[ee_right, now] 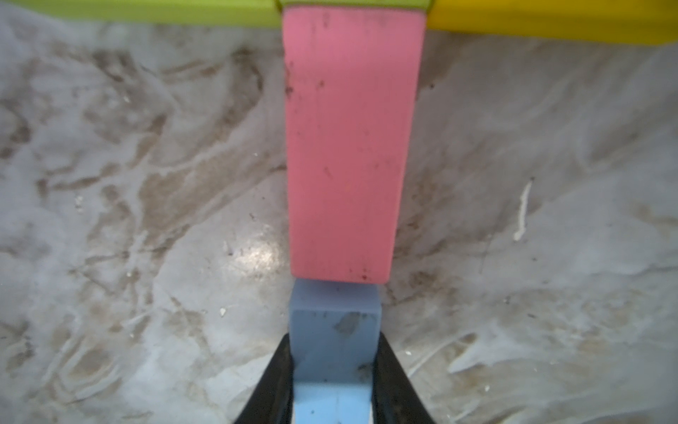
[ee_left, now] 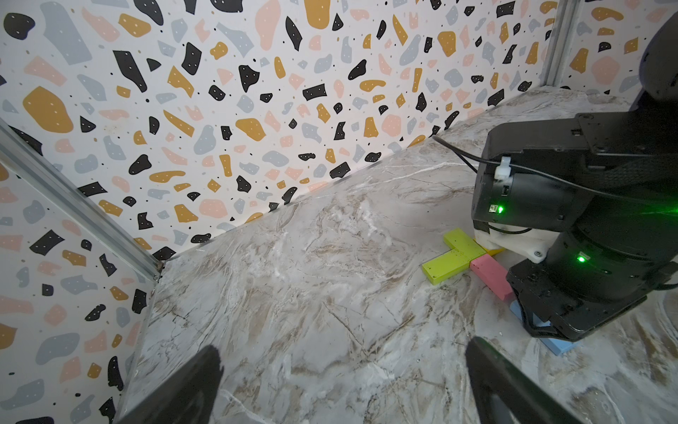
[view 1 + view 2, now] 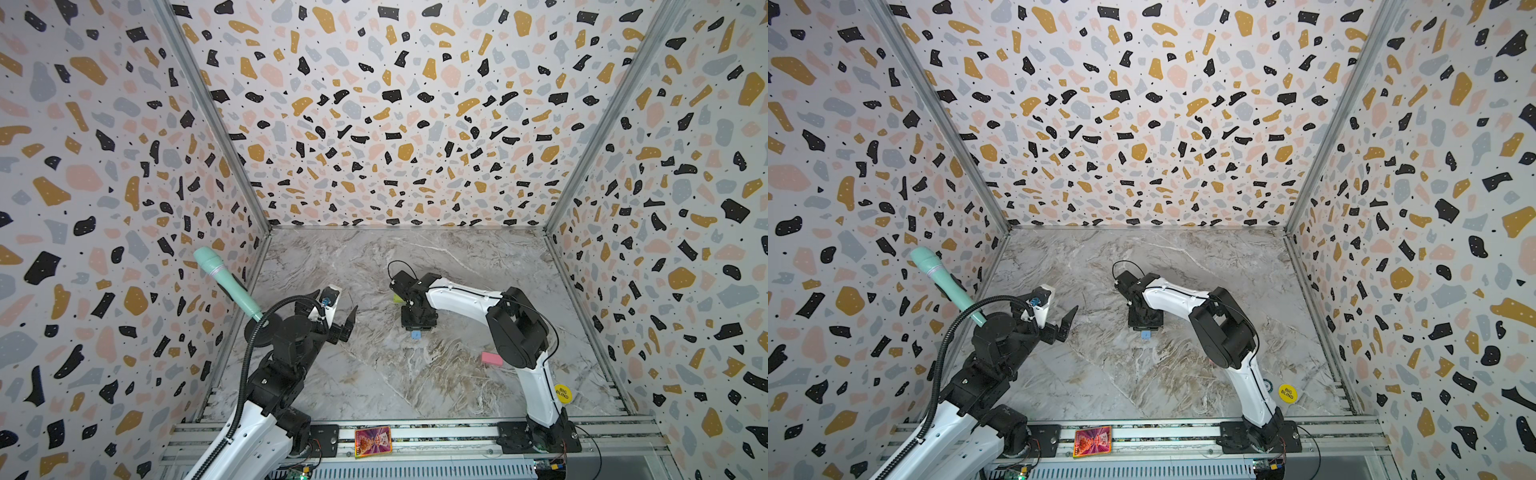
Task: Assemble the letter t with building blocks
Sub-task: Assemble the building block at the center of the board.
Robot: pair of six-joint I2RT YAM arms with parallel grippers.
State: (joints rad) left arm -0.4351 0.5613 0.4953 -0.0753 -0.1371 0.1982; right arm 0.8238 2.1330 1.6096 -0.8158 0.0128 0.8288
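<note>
In the right wrist view my right gripper (image 1: 335, 367) is shut on a light blue brick (image 1: 335, 330). The brick's far end meets the end of a pink brick (image 1: 348, 147). That pink brick runs up to a crossbar made of a lime green brick (image 1: 146, 13) and a yellow brick (image 1: 550, 25). The left wrist view shows the same figure: two green bricks (image 2: 445, 266), a yellow edge (image 2: 493, 251), pink (image 2: 489, 275) and blue (image 2: 559, 347) under the right arm. A second pink brick (image 3: 492, 358) lies loose by the right arm. My left gripper (image 3: 345, 322) hovers open and empty to the figure's left.
A teal microphone (image 3: 226, 282) leans at the left wall. A round yellow disc (image 3: 562, 392) lies near the right arm's base. A colourful card (image 3: 372, 441) rests on the front rail. Patterned walls enclose the marble table (image 3: 374, 374) on three sides.
</note>
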